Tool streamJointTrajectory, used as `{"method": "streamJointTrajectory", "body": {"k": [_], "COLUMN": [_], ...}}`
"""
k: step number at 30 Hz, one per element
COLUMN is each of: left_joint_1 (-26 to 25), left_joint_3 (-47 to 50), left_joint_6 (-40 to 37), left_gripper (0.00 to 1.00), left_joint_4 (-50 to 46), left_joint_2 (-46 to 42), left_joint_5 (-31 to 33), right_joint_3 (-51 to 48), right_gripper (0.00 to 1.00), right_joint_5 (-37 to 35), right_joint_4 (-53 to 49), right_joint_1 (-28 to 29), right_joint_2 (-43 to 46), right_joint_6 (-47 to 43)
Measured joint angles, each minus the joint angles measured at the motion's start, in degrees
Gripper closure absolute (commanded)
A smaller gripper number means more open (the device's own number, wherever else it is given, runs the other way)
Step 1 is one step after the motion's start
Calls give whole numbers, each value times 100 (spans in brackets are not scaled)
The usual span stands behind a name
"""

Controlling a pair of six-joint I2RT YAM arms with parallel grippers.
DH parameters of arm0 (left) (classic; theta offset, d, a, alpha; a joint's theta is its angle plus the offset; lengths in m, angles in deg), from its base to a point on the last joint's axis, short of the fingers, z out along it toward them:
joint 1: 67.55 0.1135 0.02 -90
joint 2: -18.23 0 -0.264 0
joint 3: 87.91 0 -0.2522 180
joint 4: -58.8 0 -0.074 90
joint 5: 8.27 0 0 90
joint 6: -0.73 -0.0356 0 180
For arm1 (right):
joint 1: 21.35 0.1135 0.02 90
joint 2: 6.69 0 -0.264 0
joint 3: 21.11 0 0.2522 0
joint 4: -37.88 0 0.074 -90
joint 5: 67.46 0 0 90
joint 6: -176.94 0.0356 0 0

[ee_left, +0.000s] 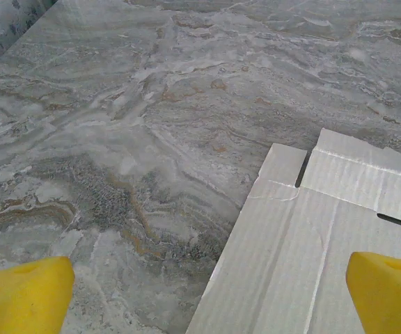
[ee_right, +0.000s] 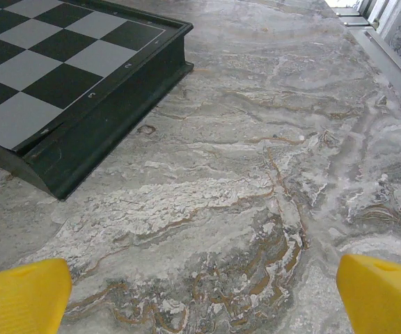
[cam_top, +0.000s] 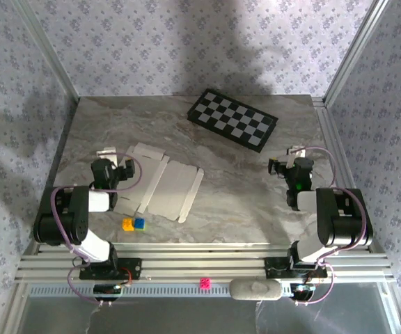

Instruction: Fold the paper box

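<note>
Left of the chessboard (cam_top: 233,119), nearer the arms, the paper box (cam_top: 160,182) lies flat on the bench (cam_top: 249,195), the left tool (ee_left: 206,275) gaping empty over its edge, likely to lift a flap; the right tool (ee_right: 204,278) is likewise wide and empty.

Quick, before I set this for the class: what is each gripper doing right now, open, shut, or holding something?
Left gripper: open, holding nothing, at the paper box edge.
Right gripper: open, holding nothing, near the chessboard.
</note>
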Motion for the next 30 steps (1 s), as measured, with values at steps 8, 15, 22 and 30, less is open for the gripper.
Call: {"method": "streamJointTrajectory", "body": {"k": [8, 15, 22, 30], "left_joint_1": [0, 0, 0, -98], "left_joint_3": [0, 0, 0, 0], "left_joint_6": [-2, -2, -2, -24], "left_gripper": [0, 0, 0, 0], "left_joint_4": [-2, 0, -2, -205], "left_joint_2": [0, 0, 0, -186], "left_joint_5": [0, 0, 0, 249], "right_joint_3": [0, 0, 0, 155], "right_gripper": [0, 0, 0, 0], "right_joint_5": [0, 0, 0, -157], "right_joint_4": [0, 0, 0, -566], "right_joint_1": [0, 0, 0, 26], "right_joint_2": [0, 0, 0, 286], "right_joint_6": [-2, -2, -2, 2]}}
